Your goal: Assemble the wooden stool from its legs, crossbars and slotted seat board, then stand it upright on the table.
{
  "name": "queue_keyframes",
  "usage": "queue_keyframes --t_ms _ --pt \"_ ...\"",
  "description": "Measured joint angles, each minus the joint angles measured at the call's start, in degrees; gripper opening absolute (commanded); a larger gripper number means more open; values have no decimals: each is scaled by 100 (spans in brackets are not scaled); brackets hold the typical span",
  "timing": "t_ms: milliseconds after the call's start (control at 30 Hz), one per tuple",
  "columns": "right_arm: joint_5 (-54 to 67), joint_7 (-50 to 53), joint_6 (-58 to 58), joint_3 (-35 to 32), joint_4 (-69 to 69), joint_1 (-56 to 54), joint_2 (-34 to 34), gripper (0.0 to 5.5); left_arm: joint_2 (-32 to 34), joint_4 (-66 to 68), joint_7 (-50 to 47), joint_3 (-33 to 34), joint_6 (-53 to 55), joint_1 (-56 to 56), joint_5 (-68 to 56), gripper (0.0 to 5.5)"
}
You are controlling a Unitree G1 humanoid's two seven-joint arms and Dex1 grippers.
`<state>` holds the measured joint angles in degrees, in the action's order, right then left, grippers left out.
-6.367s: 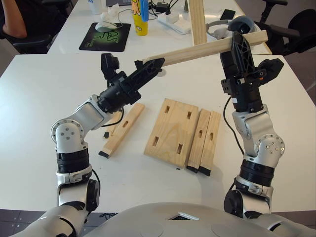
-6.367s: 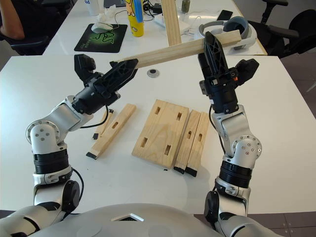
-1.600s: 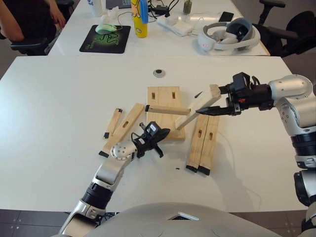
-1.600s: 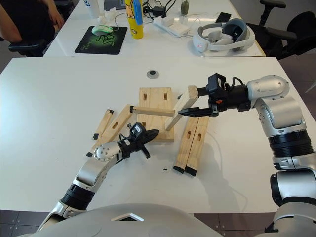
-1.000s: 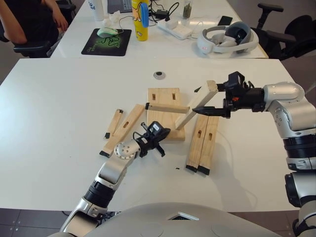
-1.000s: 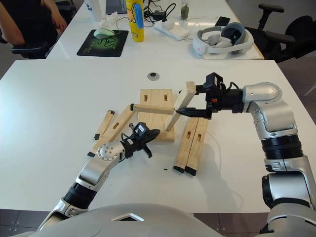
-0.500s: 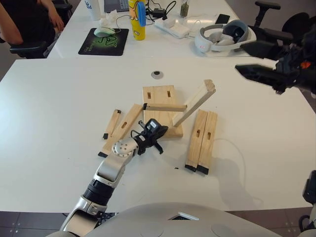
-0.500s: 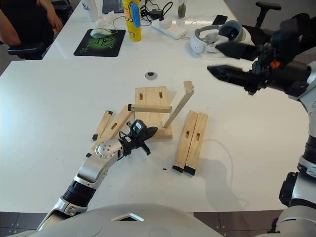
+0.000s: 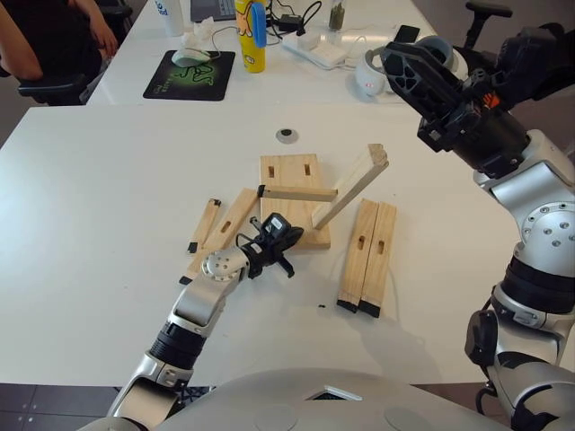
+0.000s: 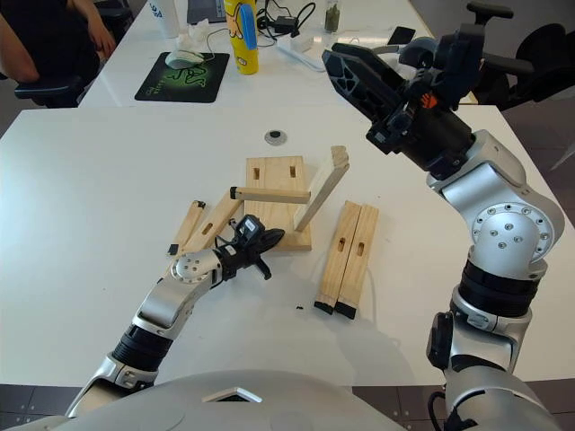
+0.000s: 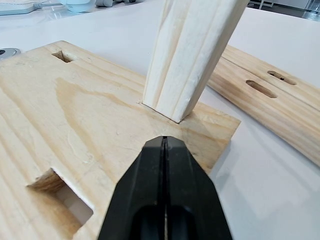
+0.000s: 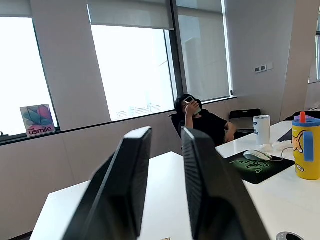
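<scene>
The slotted seat board (image 9: 289, 180) lies flat mid-table. One leg (image 9: 355, 187) leans tilted with its foot in a slot near the board's front corner. A crossbar (image 9: 298, 193) sticks sideways from the leg, over the board. My left gripper (image 9: 295, 236) is shut and empty, its tips (image 11: 164, 144) at the board's front edge just before the leg's foot (image 11: 192, 55). My right gripper (image 10: 340, 61) is open and empty, raised high above the table's far right, well clear of the leg; the right wrist view shows a gap between its fingers (image 12: 135, 165).
Two more legs (image 9: 368, 256) lie side by side right of the board. Another leg (image 9: 225, 232) and a short crossbar (image 9: 205, 224) lie to its left. A grommet (image 9: 286, 136) sits behind. The far desk holds a mouse pad (image 9: 187, 70), yellow bottle (image 9: 250, 36) and headphones (image 9: 373, 76).
My right gripper let go of the tilted leg and swung up and away. The leg stays leaning in the board. The left gripper has come down to the board.
</scene>
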<state>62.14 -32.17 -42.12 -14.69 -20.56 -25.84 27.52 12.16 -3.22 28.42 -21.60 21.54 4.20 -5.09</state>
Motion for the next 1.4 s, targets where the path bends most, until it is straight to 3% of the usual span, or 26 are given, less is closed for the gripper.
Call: queue_keyframes --t_ms 167,333,567,667,800,933,1133,1400 --pt "-331 55 198 289 17 -1 -213 3 0 -3 6 -12 6 6 0 0" --pt "-425 169 271 252 81 -463 -203 3 -1 -4 15 -28 17 9 0 0" --pt "129 831 532 -287 42 -1502 -282 3 0 -5 53 -32 37 14 0 0" --pt "-100 804 550 170 -65 -1081 -421 3 -2 -15 54 -36 46 15 -1 0" --pt "-1252 656 612 1505 -182 76 -395 3 5 -62 64 -25 123 11 -29 0" --pt "-1673 752 661 1782 -370 218 -276 3 41 -63 74 -24 293 6 -39 0" --pt "-755 1029 735 966 -115 -119 -979 3 48 -140 80 -19 343 -3 -62 0" --pt "449 1500 826 -394 -137 -1531 -521 3 31 -166 38 -23 353 -27 -69 0"
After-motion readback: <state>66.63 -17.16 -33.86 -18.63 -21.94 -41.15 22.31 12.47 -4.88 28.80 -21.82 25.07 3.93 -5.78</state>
